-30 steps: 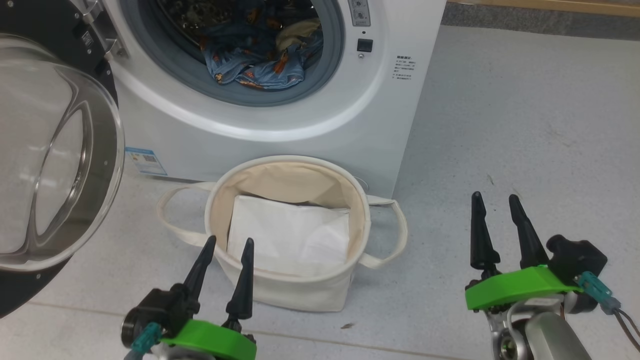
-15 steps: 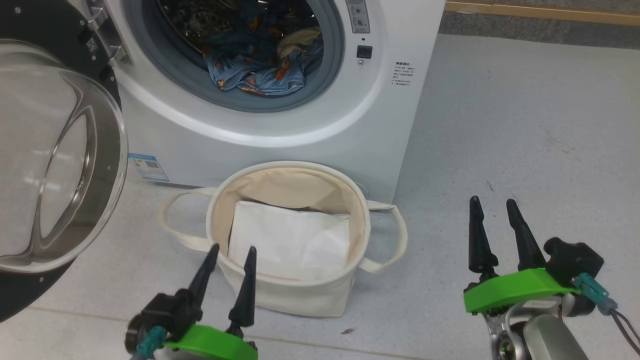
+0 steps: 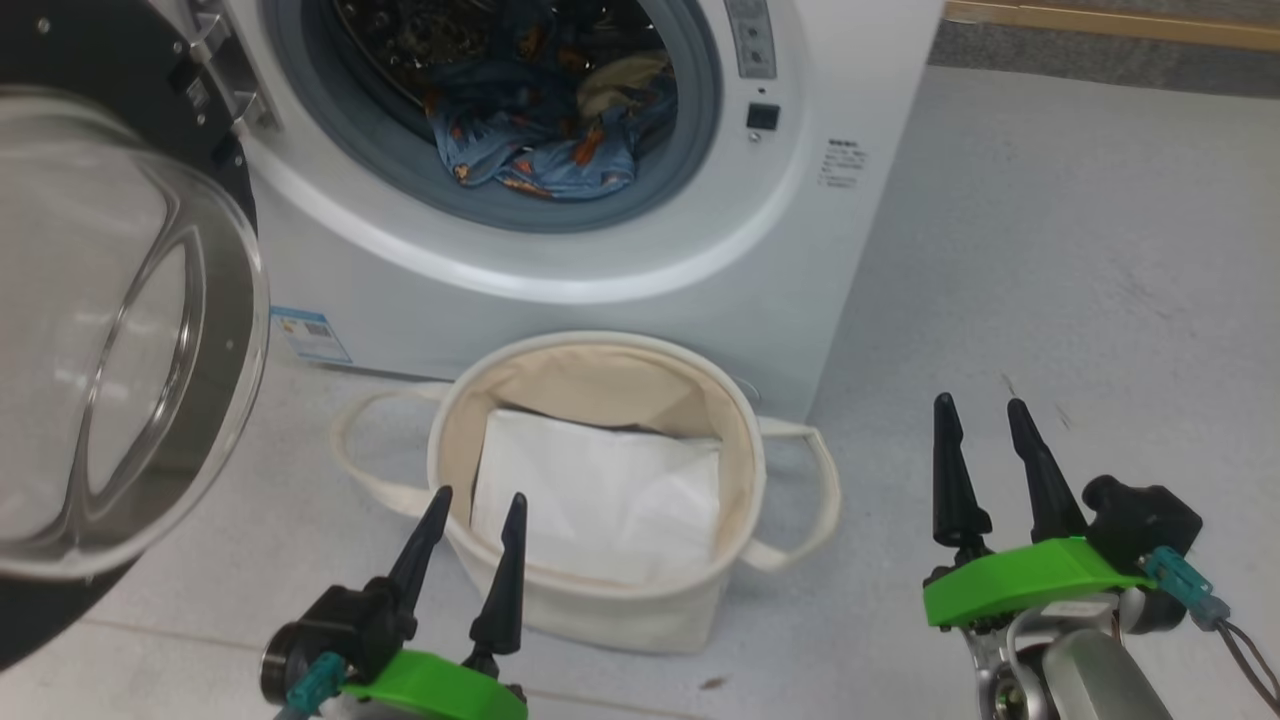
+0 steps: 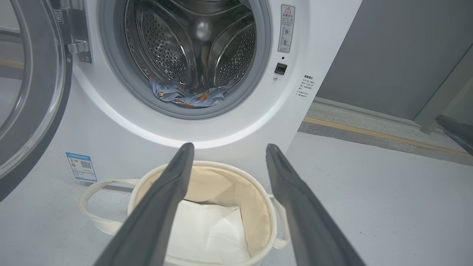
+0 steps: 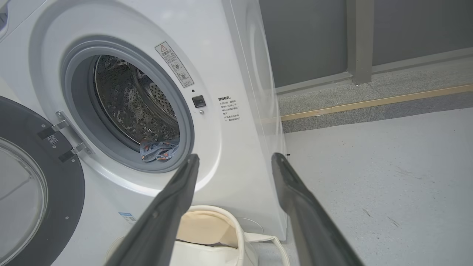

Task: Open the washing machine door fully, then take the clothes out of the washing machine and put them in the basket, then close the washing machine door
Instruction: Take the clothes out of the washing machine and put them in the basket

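Observation:
The white washing machine (image 3: 560, 300) (image 4: 111, 140) (image 5: 236, 147) stands ahead with its door (image 3: 110, 330) (image 4: 29, 92) (image 5: 33, 184) swung wide to the left. Blue patterned clothes (image 3: 545, 130) (image 4: 188, 98) (image 5: 159, 150) lie at the bottom of the steel drum. The cream basket (image 3: 590, 600) (image 4: 258, 207) (image 5: 221, 255) sits on the floor in front of the machine. My left gripper (image 3: 478, 495) (image 4: 227, 149) is open, hovering at the basket's near rim. My right gripper (image 3: 980, 403) (image 5: 234, 159) is open over bare floor, right of the basket.
A flat white sheet (image 3: 600, 490) (image 4: 207, 232) lies inside the basket. Grey floor (image 3: 1050, 250) stretches to the right of the machine, ending at a yellow strip (image 5: 369, 103) and a grey wall (image 4: 399, 55).
The head camera has shifted, so the machine and basket sit slightly further right and lower in view. Both grippers stay open and about where they were.

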